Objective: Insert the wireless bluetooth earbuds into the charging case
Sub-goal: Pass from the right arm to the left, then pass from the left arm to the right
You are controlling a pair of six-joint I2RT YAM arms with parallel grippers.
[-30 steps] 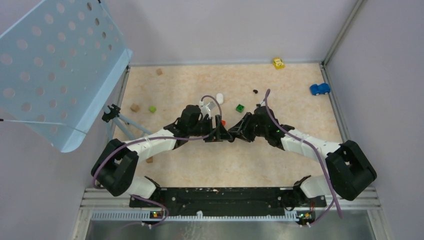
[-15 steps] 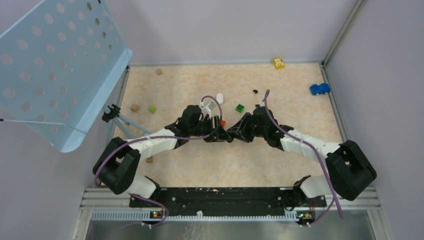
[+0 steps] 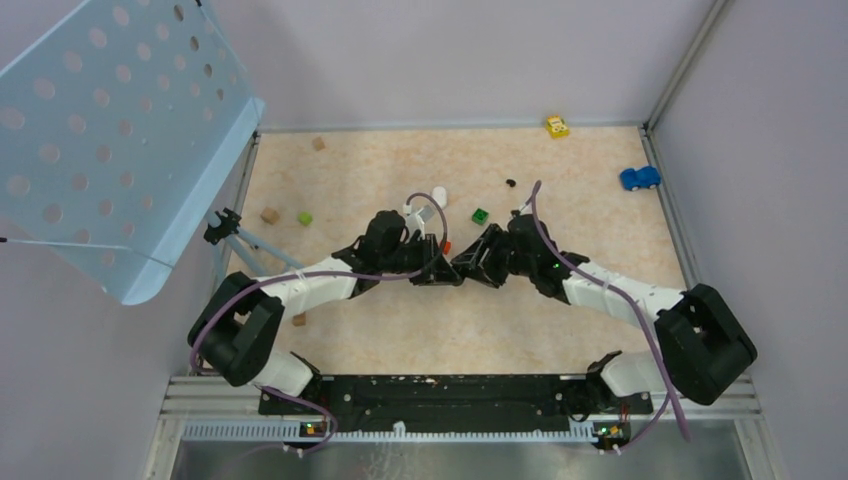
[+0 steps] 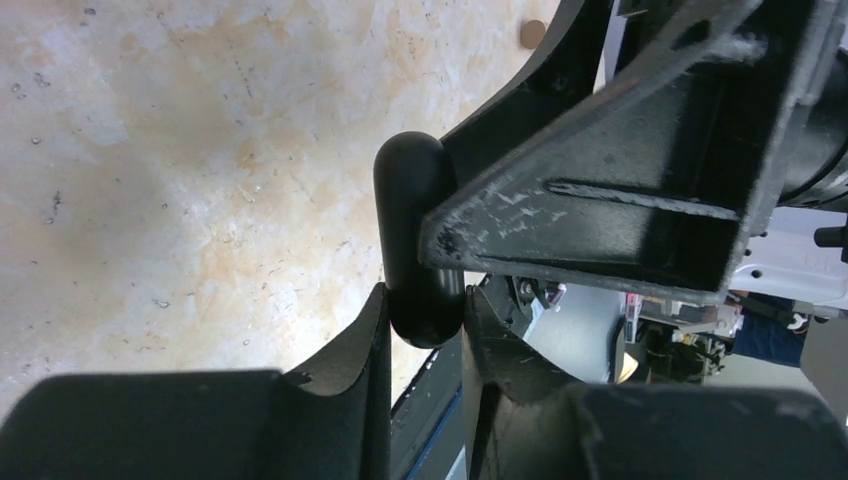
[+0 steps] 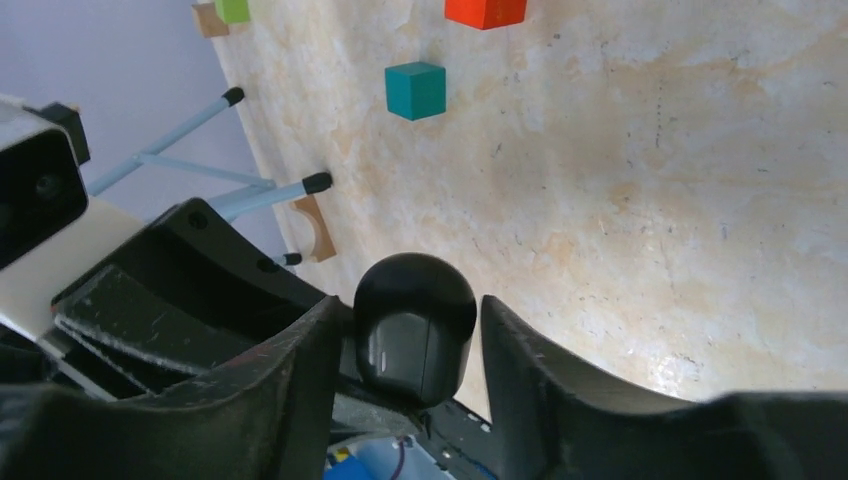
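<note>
Gripping a black charging case [image 4: 410, 200] with the left gripper

Left gripper [image 4: 423, 300] pinches it between closed-in fingers and right gripper is opening around it at mid-table (wrists nose to nose). One white case [image 3: 439, 196] and one black earbud [image 3: 511, 183] lie loose beyond them.

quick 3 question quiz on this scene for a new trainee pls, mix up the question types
1. True or false: the black charging case lies alone on the table, with neither gripper on it.
2. In the right wrist view, the cube nearest the orange cube is: A teal, B yellow, C purple.
3. Which toy sits near the table's right edge in the top view?
Key: 1 false, the left gripper clamps it and the right gripper is opening. 2 A, the teal cube. 3 the blue car.
</note>
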